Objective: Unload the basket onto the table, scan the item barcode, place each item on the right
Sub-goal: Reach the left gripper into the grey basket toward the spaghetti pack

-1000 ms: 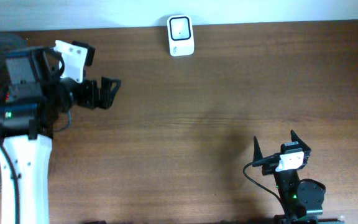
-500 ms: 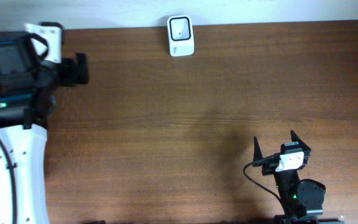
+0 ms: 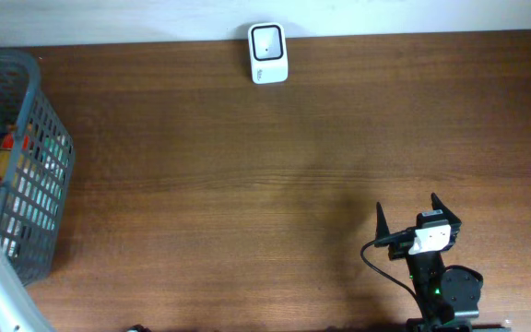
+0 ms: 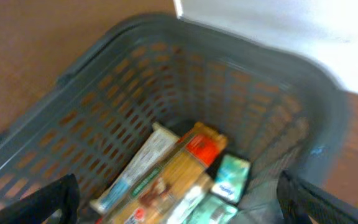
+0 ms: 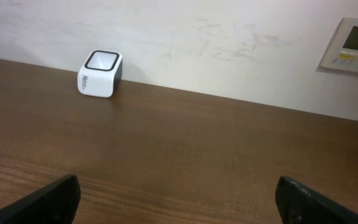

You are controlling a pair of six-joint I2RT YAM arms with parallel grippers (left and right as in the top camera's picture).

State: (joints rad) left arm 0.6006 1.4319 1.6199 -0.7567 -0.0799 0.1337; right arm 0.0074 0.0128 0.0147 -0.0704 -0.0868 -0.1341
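"At the left edge of the worktop (image 3: 247,166), what does the left tool (image 4: 176,180) face?"

"A grey basket (image 4: 260,106). Its jaws are spread wide above it, grasping nothing. Packets (image 4: 197,149) lie at the bottom, an orange one between a white one and a teal one."

"And the right tool (image 3: 407,205)?"

"Released and empty, near right. The white scanner (image 3: 267,53) sits at the far edge, well apart."

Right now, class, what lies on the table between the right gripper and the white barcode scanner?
Nothing. Only bare wooden table runs from the right gripper to the barcode scanner; the overhead and right wrist views both show it.
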